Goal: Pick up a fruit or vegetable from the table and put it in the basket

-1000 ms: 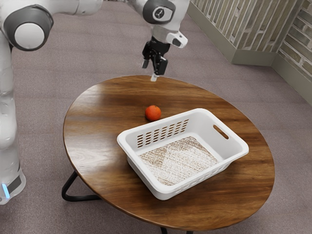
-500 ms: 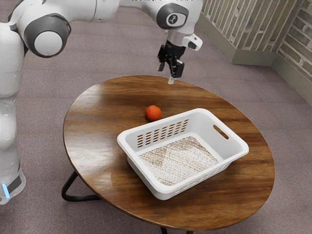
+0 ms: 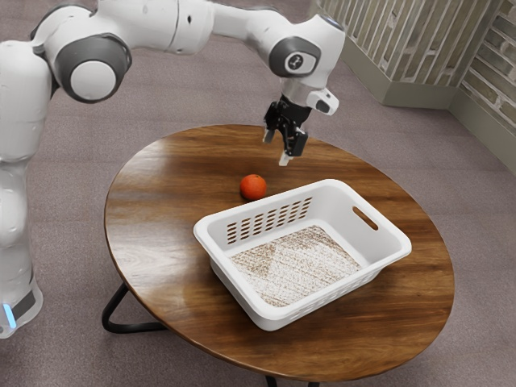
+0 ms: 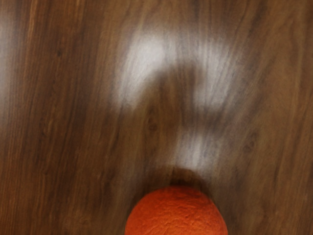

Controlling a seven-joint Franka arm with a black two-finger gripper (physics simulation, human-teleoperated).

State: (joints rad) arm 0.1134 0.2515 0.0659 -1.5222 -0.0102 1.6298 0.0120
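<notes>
The end effector [image 3: 276, 148] hangs open and empty over the bench [image 3: 161, 218], near the orange [image 3: 253, 187], which sits just beside the basket [image 3: 339, 211]; an off-centre descent could roll it away or strike the basket's rim.

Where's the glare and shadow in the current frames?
Wrist view: bright glare on the table, broken by a dark, soft-edged patch, shadow or reflection, can't tell; dark smudge right beside the orange. Exterior view: milder sheen toward the exterior view's left; speckled patterning across the basket floor.
</notes>
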